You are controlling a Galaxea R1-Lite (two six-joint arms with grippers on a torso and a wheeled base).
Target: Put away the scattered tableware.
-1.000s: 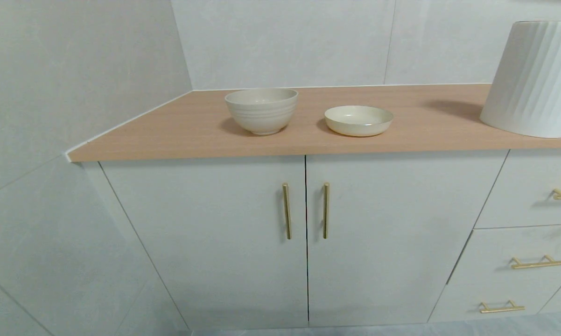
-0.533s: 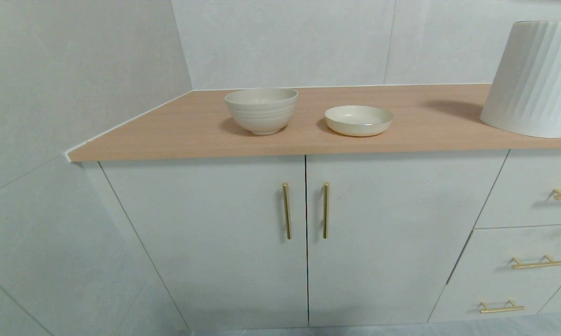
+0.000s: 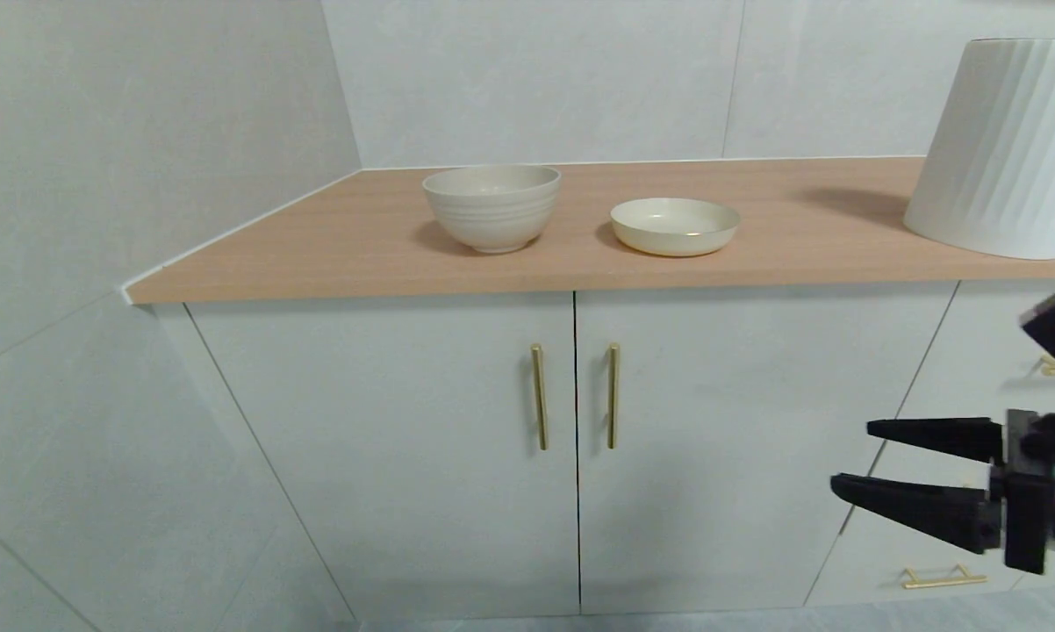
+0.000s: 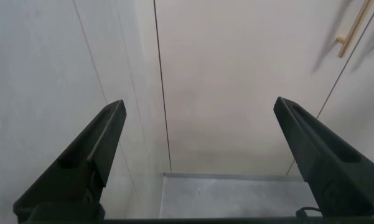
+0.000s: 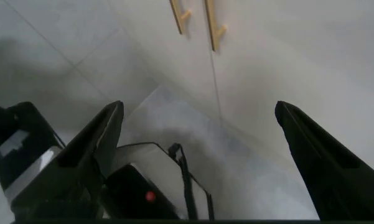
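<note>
Tableware, two pieces: one deep ribbed bowl [image 3: 491,208] and one shallow dish [image 3: 675,226], both upright, side by side but apart, on the wooden countertop [image 3: 361,254]. Below it are two cupboard doors [image 3: 387,439], both closed, each with one vertical gold handle [image 3: 539,397]. One tall white ribbed cylinder [image 3: 1001,149] stands at the counter's right end. Right gripper [image 3: 850,455]: fingers spread, empty, low before the drawer fronts. Left gripper [image 4: 199,102]: fingers wide apart, empty, facing the cabinet front.
</note>
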